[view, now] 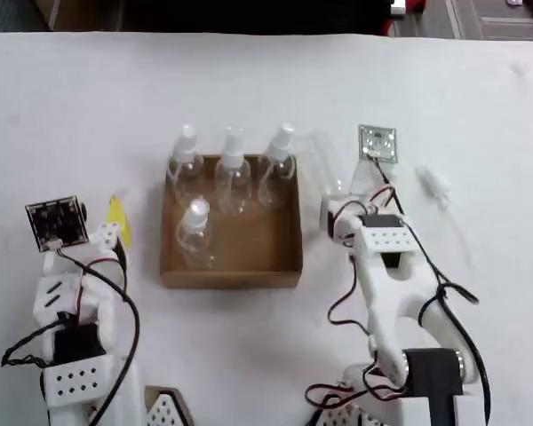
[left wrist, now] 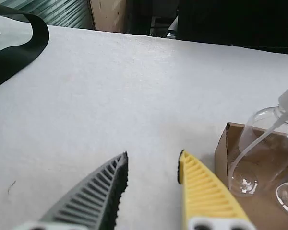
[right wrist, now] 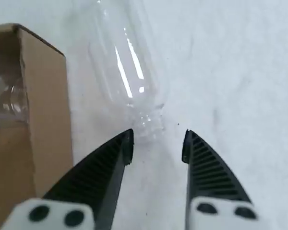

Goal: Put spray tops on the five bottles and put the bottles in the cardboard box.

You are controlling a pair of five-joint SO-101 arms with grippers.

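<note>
- The fifth bottle (right wrist: 125, 62) has no top. It lies on its side on the worktop (view: 89, 106), just right of the cardboard box (view: 231, 271). Its long axis runs near-to-far, and the bare neck points near, straight at my right fingers (right wrist: 105, 167).
- Those fingers are spread and hold nothing. The neck sits just past their tips, roughly centred in the gap, and I see no contact.
- The loose spray top (view: 433, 182) lies further right on the worktop, well apart from the bottle.
- My left fingers (left wrist: 206, 191) are also spread and empty, over bare worktop left of the box. The box stands between them and the lying bottle, so the right arm is clearly the nearer one.
- Four capped bottles (view: 234, 177) already stand in the box, three along the far wall and one at the near left.
- I judge that a straight push away from me would bring the right fingers around the neck. The clear, round body could roll sideways if nudged off-centre.
</note>
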